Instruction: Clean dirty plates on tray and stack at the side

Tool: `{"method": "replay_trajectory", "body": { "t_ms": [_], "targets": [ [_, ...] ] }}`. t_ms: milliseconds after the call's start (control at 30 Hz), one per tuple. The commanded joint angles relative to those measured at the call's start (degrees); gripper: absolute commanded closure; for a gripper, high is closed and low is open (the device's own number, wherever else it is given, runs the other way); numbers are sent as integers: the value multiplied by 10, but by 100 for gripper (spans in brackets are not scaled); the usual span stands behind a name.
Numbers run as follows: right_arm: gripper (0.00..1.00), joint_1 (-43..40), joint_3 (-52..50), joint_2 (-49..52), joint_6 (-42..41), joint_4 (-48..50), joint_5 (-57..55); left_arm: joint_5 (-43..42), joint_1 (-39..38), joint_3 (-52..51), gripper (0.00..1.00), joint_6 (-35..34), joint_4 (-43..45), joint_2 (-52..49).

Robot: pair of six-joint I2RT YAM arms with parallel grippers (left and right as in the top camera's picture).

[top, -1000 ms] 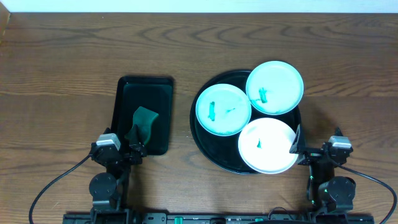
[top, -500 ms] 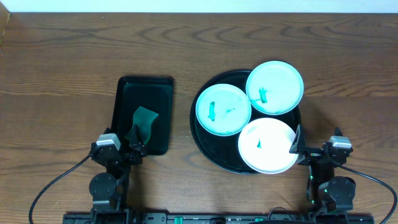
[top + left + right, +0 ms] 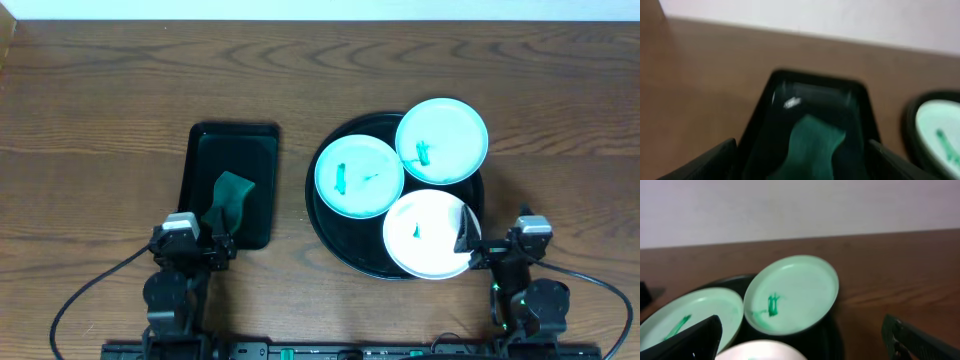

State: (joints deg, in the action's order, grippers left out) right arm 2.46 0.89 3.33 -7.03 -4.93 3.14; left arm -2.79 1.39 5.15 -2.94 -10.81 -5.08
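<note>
Along the top edge of the overhead frame, a thin strip of pale wall. Below it the brown wood-grain table [image 3: 100,100] fills the rest.

Count: 2 trays, 3 plates, 1 cloth, 2 grippers.

Lower left: left gripper [image 3: 215,238], fingers spread wide in the wrist view and holding nothing. It sits at the near end of the dark-green tray [image 3: 200,150], a rectangular tray standing left of centre. 1 crumpled green cloth [image 3: 231,195] lies in the tray's lower half, just ahead of the fingers.

Right of centre: round glossy black tray [image 3: 330,235], carrying all 3 plates.
- Left mint plate [image 3: 359,176]: on the tray's left side, 2 green smears.
- Upper mint plate [image 3: 441,140]: overhangs the tray's upper right rim, 1 green smear.
- White plate [image 3: 425,235]: overhangs the lower right rim, 1 small green mark.

The 3 plates crowd edge to edge; which rim lies over which I cannot tell.

Lower right: right gripper [image 3: 468,243], fingers wide apart and holding nothing. It is at the white plate's right edge; contact cannot be judged.
</note>
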Motion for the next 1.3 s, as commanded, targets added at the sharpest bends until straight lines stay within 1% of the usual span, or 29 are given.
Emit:
{"method": "replay_trajectory", "body": {
  "t_ms": [0,67,100,167,200,267,300,333,400,467,533,600,633,733,767,867,933,1000,1133,1267],
  "targets": [
    [1,-10,33,36,-6,-7,34,4,-1,63,19,10,-17,-68],
    [1,-10,60,76,-5,-7,34,4,-1,106,19,10,-28,-125],
    [1,-10,86,115,-2,-10,35,4,-1,148,20,10,-41,-182],
    [1,-10,126,165,-2,-28,36,4,-1,200,20,10,-65,-246],
    [1,-10,161,203,-2,-48,37,4,-1,242,19,12,-94,-292],
    [1,-10,275,318,-2,-125,39,-1,-1,369,20,12,-184,-409],
    [1,-10,310,355,-2,-148,42,-11,-1,414,19,12,-216,-446],
    [1,-10,356,403,-2,-178,51,-16,-1,450,20,12,-245,-475],
    [1,-10,414,458,-2,-223,63,-26,-1,520,20,12,-303,-525],
    [1,-9,487,525,-2,-292,72,-31,-1,588,20,12,-364,-568],
    [1,-9,553,585,-2,-358,80,-67,-1,630,19,12,-405,-592],
    [1,-9,610,637,-2,-409,92,-136,-1,646,19,12,-434,-604],
    [1,-9,628,657,-2,-416,92,-155,-1,643,20,12,-444,-606],
    [1,-9,637,690,-12,-411,108,-144,-1,636,20,12,-471,-609],
    [1,-9,637,697,-11,-402,132,-143,-1,636,19,12,-474,-609],
    [1,-9,636,702,-10,-405,183,-146,-1,636,20,12,-474,-609],
    [1,-7,636,705,6,-399,196,-146,-1,636,19,12,-474,-609],
    [1,2,636,711,14,-392,194,-146,-1,636,19,12,-474,-609],
    [1,45,656,743,8,-395,183,-146,-1,636,20,12,-474,-609],
    [10,115,777,846,-8,-492,110,-128,-1,641,19,8,-461,-614]
  ]
}}
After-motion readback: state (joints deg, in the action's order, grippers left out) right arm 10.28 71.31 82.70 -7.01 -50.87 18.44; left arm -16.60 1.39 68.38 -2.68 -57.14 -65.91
